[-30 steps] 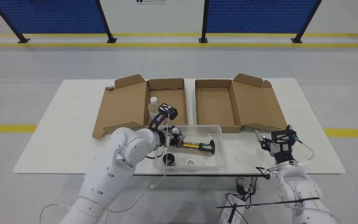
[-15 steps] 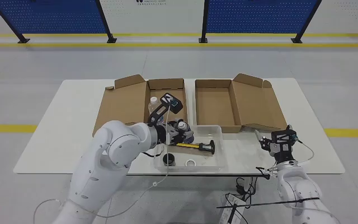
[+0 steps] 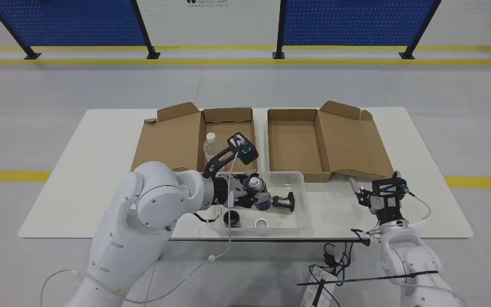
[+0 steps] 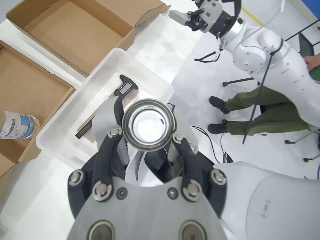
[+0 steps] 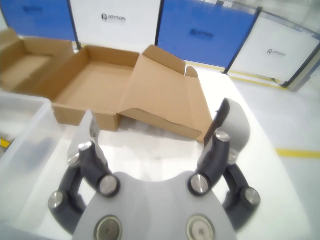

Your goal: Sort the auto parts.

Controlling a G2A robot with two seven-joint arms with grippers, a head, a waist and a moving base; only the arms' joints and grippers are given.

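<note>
Left tool [image 4: 147,136] is clenched on a spray can [image 4: 150,148] above the clear bin [image 4: 62,116]. The can is best kept steady until lowered into a cardboard box [image 3: 230,134]. Right tool [image 5: 156,111] is spread apart.

Can't follow the caliper [image 4: 126,89] past its display: lost behind the spray can [image 4: 149,123] and the left gripper [image 4: 148,138]. Can't see the whole bottle [image 4: 17,125], clipped by the picture's edge. From above, can't identify a small black part [image 3: 232,219] or a small white part [image 3: 261,223] in the bin [image 3: 301,183] — too small. From the right wrist, can make out just a dark shape [image 5: 41,146], blurred through the bin wall.
</note>
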